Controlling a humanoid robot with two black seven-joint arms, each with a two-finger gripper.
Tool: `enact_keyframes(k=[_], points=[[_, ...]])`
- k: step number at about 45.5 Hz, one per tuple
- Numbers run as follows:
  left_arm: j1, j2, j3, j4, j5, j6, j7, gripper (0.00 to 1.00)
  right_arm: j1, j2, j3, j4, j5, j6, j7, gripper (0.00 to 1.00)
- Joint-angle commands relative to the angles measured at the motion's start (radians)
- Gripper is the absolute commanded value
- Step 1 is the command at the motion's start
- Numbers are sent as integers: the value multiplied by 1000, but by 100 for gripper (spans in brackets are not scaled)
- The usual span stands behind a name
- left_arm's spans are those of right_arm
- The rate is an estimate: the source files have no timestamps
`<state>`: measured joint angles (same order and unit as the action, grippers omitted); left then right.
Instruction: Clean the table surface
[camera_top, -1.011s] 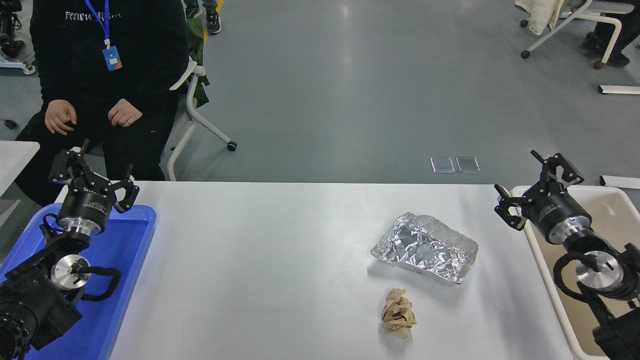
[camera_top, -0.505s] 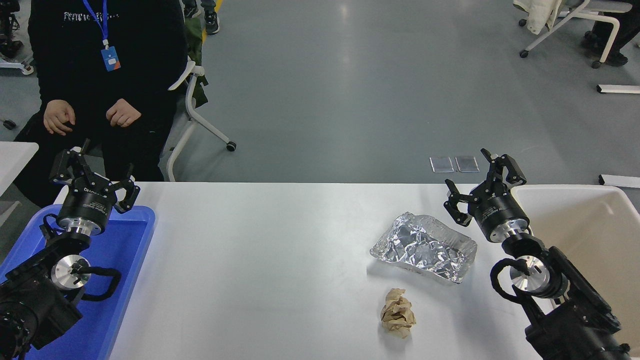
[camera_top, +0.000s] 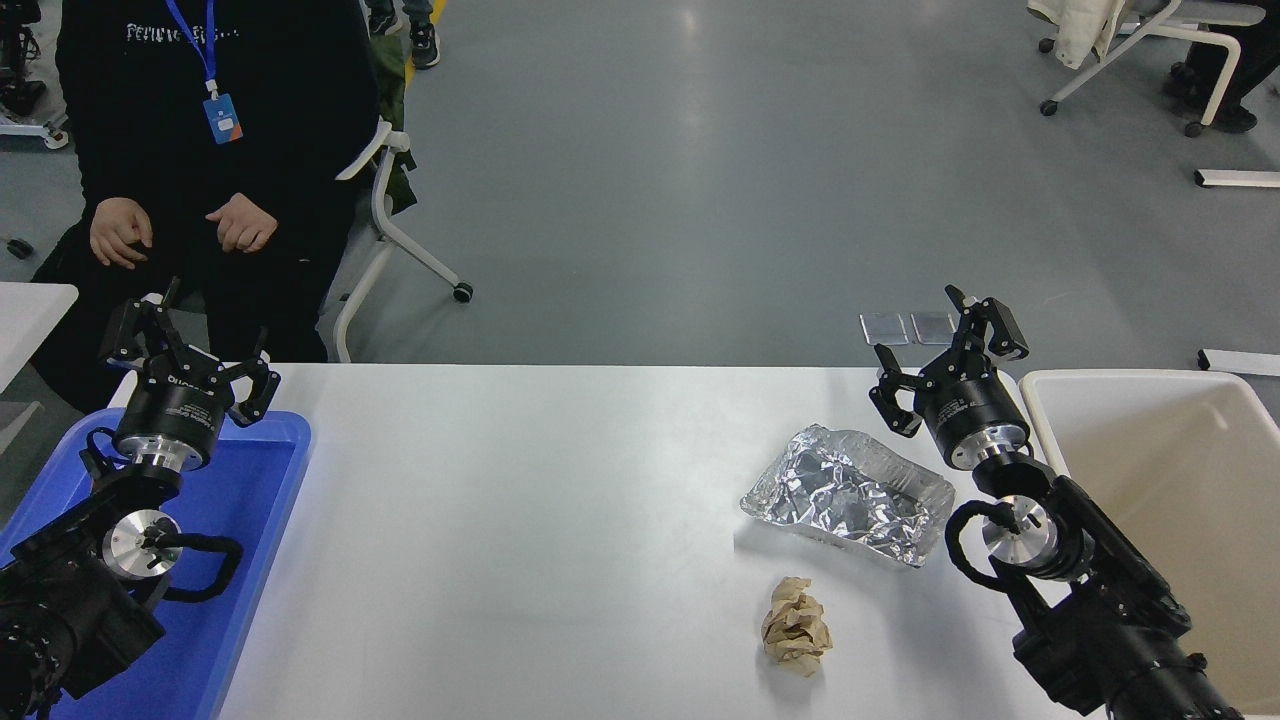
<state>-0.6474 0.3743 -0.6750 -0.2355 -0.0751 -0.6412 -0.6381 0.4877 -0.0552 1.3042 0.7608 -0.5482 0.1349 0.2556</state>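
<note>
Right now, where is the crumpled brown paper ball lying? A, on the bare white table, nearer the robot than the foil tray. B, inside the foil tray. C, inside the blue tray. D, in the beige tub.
A: the paper ball lies on the table surface, apart from the foil tray and on its near side, well clear of the blue tray and the beige tub.

The worktop (camera_top: 560, 520) is plain matte white. On it lies a foil tray (camera_top: 848, 495) — shiny silver, creased all over — and a crumpled paper ball (camera_top: 796, 628) in light brown. A bright blue tray (camera_top: 245, 520) sits at the left, a beige tub (camera_top: 1180, 480) at the right. Both arms are black with silver metal rings — the left pincer (camera_top: 190, 345) and right pincer (camera_top: 945, 350) black too.
</note>
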Motion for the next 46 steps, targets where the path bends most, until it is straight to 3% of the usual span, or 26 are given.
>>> enact_keyframes(k=[1, 15, 28, 46], points=[[0, 0, 0, -1, 0, 0, 0, 100, 0, 6, 1, 11, 17, 6, 4, 100], [0, 0, 0, -1, 1, 0, 0, 100, -41, -34, -13, 74, 154, 15, 4, 100], [0, 0, 0, -1, 0, 0, 0, 100, -43, -64, -112, 74, 154, -44, 4, 100], [0, 0, 0, 1, 1, 0, 0, 100, 95, -498, -704, 245, 142, -130, 2, 100]])
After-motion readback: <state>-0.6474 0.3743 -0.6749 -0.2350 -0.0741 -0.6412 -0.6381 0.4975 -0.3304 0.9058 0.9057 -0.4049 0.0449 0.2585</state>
